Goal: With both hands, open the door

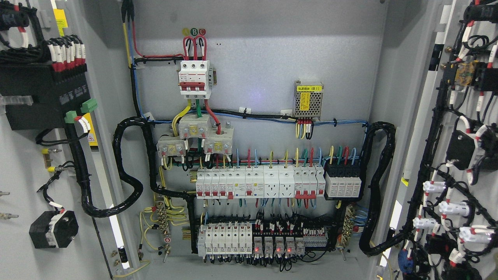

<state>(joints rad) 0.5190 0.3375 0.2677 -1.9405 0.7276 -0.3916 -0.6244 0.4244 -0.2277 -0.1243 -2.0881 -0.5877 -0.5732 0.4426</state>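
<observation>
An electrical cabinet (256, 58) stands with both doors swung wide, the left door (23, 163) and right door (467, 155) flanking its back panel; the opening looks complete. Neither robot hand is in view, so the state of the fingers cannot be told. Inside, a red-and-white main breaker (194, 79) sits above rows of small breakers (258, 182). Any further reach risks snagging the black cable loom (124, 167) left of the breakers.

A grey back panel (264, 58) fills the view, with a faint bluish glare (255, 95) near its middle and bright slits of light (116, 229) beyond its lower corners.
</observation>
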